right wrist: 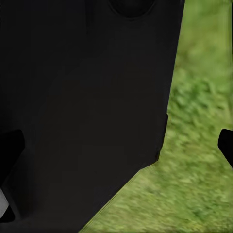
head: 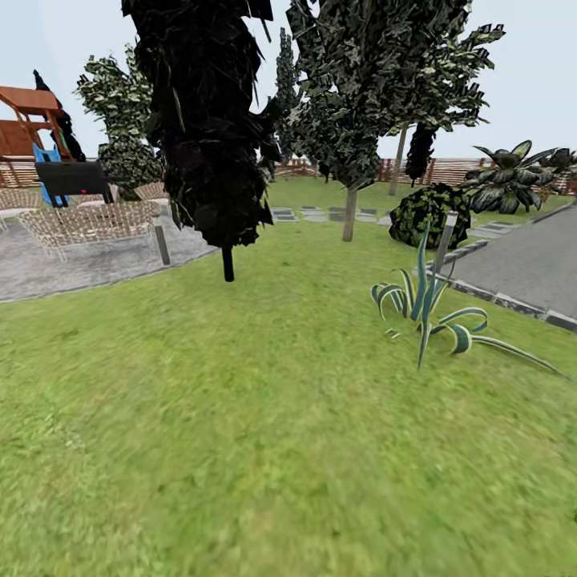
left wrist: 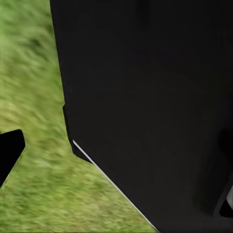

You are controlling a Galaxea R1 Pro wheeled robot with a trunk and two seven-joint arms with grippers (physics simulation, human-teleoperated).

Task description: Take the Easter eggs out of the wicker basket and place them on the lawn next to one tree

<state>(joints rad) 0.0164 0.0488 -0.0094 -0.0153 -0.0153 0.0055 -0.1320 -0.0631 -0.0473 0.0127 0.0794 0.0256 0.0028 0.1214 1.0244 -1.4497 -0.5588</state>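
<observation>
The Easter eggs and the wicker basket are out of view. The lawn point(head: 264, 417) spreads across the head view as mottled green grass. Far back in the garden, a tree point(head: 397, 164) with a pale slanted trunk stands before the slatted fence point(head: 449, 170). In the left wrist view my left gripper point(left wrist: 116, 155) hangs over grass beside my black body, one dark fingertip point(left wrist: 9, 155) at the frame's edge. My right gripper point(right wrist: 116, 150) shows both fingertips far apart, nothing between them, grass point(right wrist: 194, 160) beneath.
A near-black conifer point(head: 210, 136) rises ahead on the left, a slim straight-trunked tree point(head: 349, 212) behind it. A striped spiky plant point(head: 425, 308) and a round shrub point(head: 429, 215) stand on the right by a paved strip point(head: 521, 264). Woven chairs point(head: 88, 223) and a playset point(head: 32, 128) are far left.
</observation>
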